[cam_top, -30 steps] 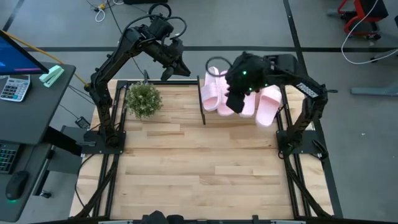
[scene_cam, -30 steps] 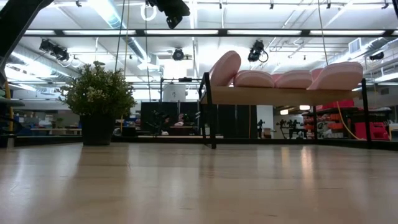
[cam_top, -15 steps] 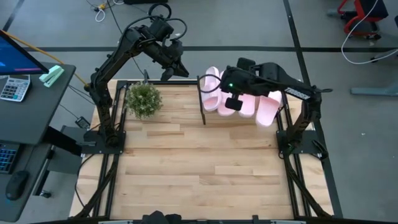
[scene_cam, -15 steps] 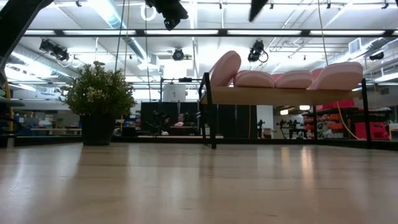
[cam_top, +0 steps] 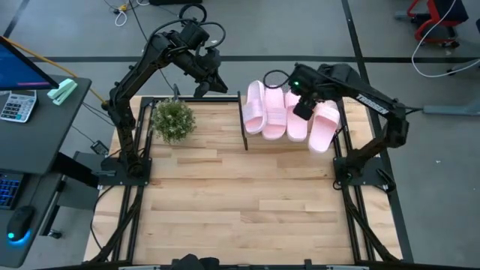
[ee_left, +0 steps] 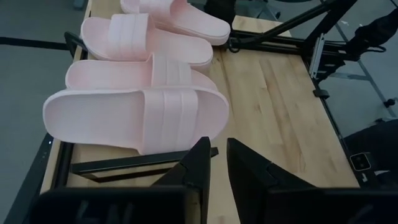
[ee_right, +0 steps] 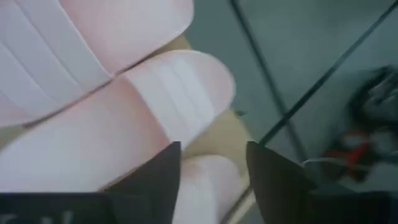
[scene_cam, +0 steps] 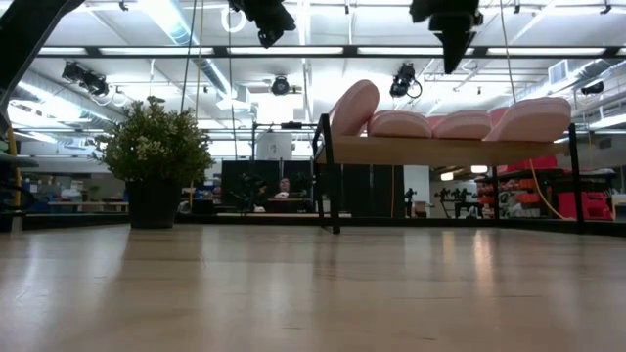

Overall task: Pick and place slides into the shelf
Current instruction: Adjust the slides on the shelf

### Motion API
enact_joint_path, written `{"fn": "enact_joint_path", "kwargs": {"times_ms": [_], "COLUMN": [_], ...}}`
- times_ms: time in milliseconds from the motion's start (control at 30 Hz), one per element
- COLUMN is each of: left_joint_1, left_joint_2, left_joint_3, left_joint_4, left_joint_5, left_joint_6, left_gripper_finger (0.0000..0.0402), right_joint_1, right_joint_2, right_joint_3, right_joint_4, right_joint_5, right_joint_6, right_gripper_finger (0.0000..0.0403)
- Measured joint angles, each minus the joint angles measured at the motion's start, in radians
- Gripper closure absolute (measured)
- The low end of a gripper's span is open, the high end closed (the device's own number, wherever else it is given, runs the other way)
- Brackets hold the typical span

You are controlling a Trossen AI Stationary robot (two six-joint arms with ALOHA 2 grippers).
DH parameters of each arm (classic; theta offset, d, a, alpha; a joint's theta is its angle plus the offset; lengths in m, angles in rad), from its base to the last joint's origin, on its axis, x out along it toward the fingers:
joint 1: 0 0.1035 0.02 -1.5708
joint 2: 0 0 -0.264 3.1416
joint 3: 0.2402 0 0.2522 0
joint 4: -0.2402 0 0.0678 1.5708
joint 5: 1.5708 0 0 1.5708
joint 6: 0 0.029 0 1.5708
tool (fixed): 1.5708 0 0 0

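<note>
I'm hovering my right end effector (cam_top: 304,111), open and empty, above the slides (cam_top: 287,114) now filling the shelf (scene_cam: 445,150) below.

Pale pink slides (cam_top: 286,116) (light-wood shelf (scene_cam: 445,150))

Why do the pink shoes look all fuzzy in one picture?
In the right wrist view the camera is moving, so the slides blur; in the left wrist view the slides look sharp; in the low view bright ceiling lights glare behind the shelf.
</note>
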Motion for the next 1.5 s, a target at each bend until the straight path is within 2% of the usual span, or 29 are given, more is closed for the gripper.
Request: {"fn": "enact_joint_path", "kwargs": {"times_ms": [67, 133, 200, 300, 433, 500, 667, 867, 967, 1067, 1133, 1233, 1300, 1400, 1500], "left_joint_1": [0.0, 0.0, 0.0, 0.0, 0.0, 0.0, -0.001, -0.002, -0.002, -0.002, -0.002, -0.002, -0.002, -0.003, -0.007], "left_joint_2": [0.0, 0.0, 0.0, 0.0, 0.0, 0.0, 0.0, 0.0, 0.0, 0.0, 0.0, 0.0, 0.0, 0.0, 0.0], "left_joint_3": [0.0, 0.0, 0.0, 0.0, 0.0, 0.0, 0.0, 0.0, 0.0, 0.0, 0.0, 0.0, 0.0, 0.0, 0.0], "left_joint_4": [0.001, 0.006, 0.012, 0.013, 0.012, 0.011, 0.011, 0.011, 0.012, 0.021, 0.034, 0.062, 0.088, 0.124, 0.148], "left_joint_5": [0.0, 0.0, 0.0, 0.0, 0.0, -0.003, -0.016, -0.019, -0.019, -0.023, -0.023, -0.024, -0.026, -0.026, -0.026], "left_joint_6": [0.014, 0.022, 0.021, 0.021, 0.014, 0.008, -0.002, -0.012, -0.013, -0.013, -0.013, -0.013, -0.013, -0.014, -0.013], "left_gripper_finger": [0.0347, 0.035, 0.0351, 0.0347, 0.0343, 0.0343, 0.0349, 0.0353, 0.035, 0.035, 0.0351, 0.0353, 0.0353, 0.0349, 0.0347], "right_joint_1": [0.022, 0.059, 0.093, 0.146, 0.207, 0.231, 0.245, 0.306, 0.414, 0.586, 0.706, 0.835, 0.898, 0.962, 1.005], "right_joint_2": [-0.026, -0.044, -0.055, -0.06, -0.068, -0.091, -0.197, -0.288, -0.301, -0.291, -0.271, -0.243, -0.226, -0.194, -0.12], "right_joint_3": [-0.018, -0.042, -0.069, -0.104, -0.146, -0.172, -0.258, -0.314, -0.312, -0.278, -0.243, -0.163, -0.098, 0.023, 0.17], "right_joint_4": [0.002, 0.002, 0.001, 0.0, 0.002, 0.005, 0.002, 0.003, -0.001, 0.004, 0.002, 0.003, 0.001, -0.001, 0.001], "right_joint_5": [0.081, 0.215, 0.3, 0.305, 0.21, 0.194, 0.142, -0.142, -0.301, -0.443, -0.497, -0.633, -0.626, -0.504, -0.365], "right_joint_6": [-0.057, -0.118, -0.16, -0.191, -0.178, -0.149, -0.057, 0.15, 0.285, 0.394, 0.505, 0.664, 0.769, 0.862, 0.853], "right_gripper_finger": [0.0207, 0.0208, 0.0226, 0.0279, 0.0363, 0.0391, 0.0386, 0.0397, 0.0399, 0.04, 0.04, 0.0401, 0.0401, 0.0401, 0.0402]}}
